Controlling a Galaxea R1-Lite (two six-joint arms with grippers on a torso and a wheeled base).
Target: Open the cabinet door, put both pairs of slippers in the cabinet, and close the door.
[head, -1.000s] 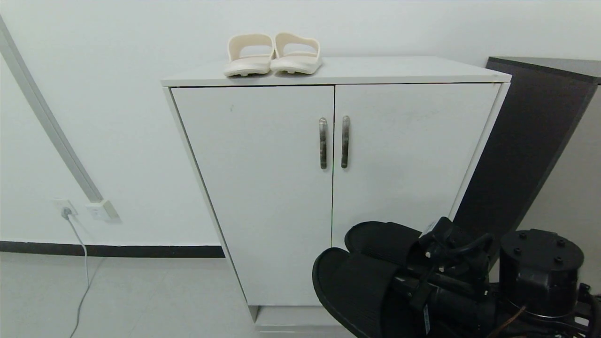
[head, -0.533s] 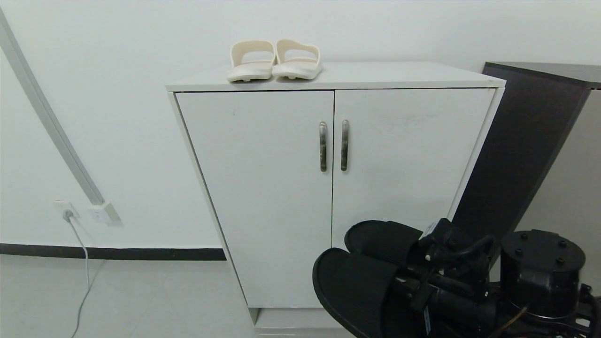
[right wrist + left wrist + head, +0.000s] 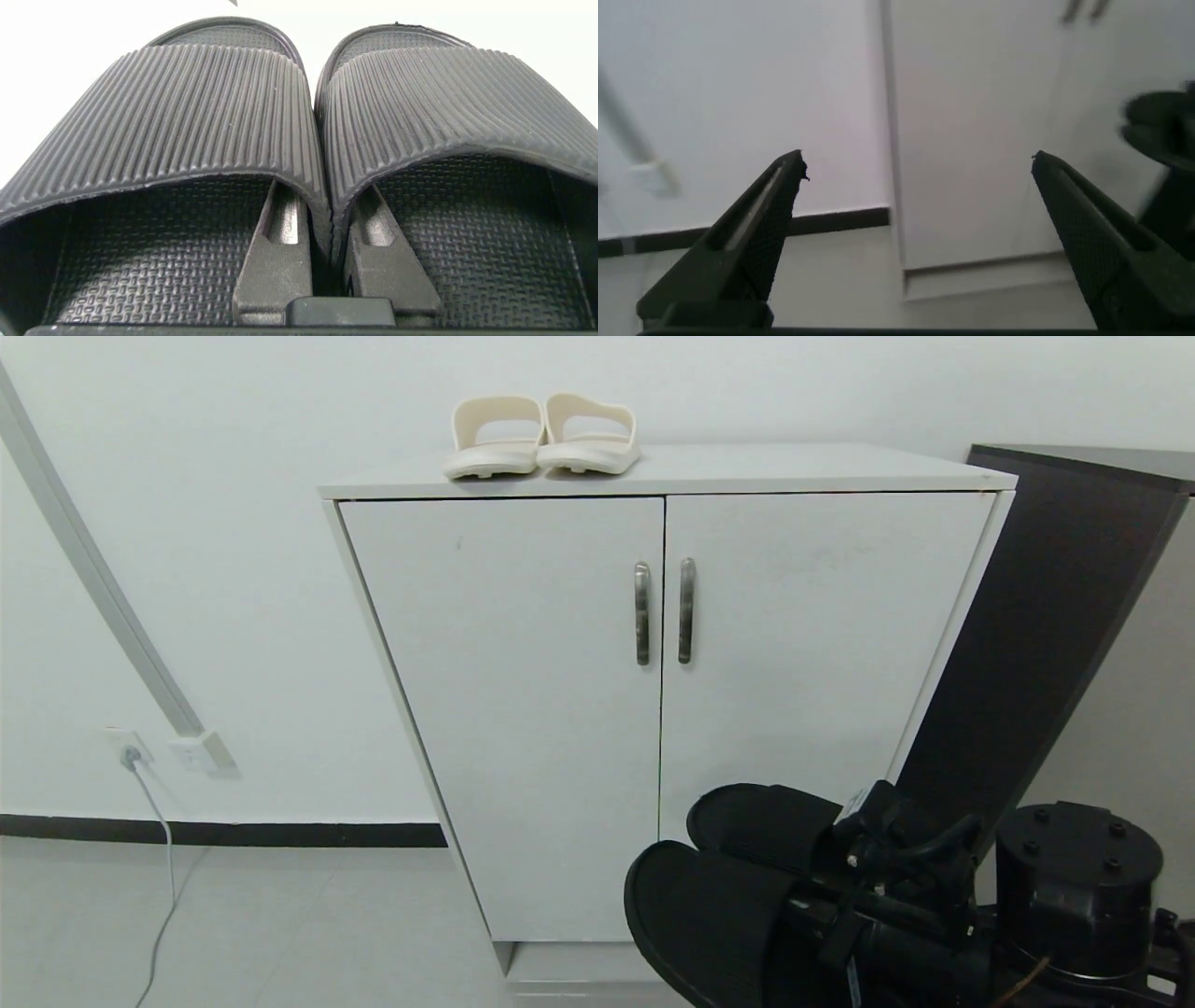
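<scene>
The right gripper (image 3: 327, 198) is clamping the black slippers (image 3: 215, 112) together by their adjoining sides, low before the closed cabinet (image 3: 523, 709). The left gripper (image 3: 918, 163) is hanging spread wide, grasping nothing. The cream slippers (image 3: 541, 437) are sitting on the cabinet's top.

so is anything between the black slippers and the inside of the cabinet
Yes: the left door and the right door are both shut. The right pincer holds the black slippers low in front of the right door, so a door must open first. The left pincer is open and empty.
</scene>
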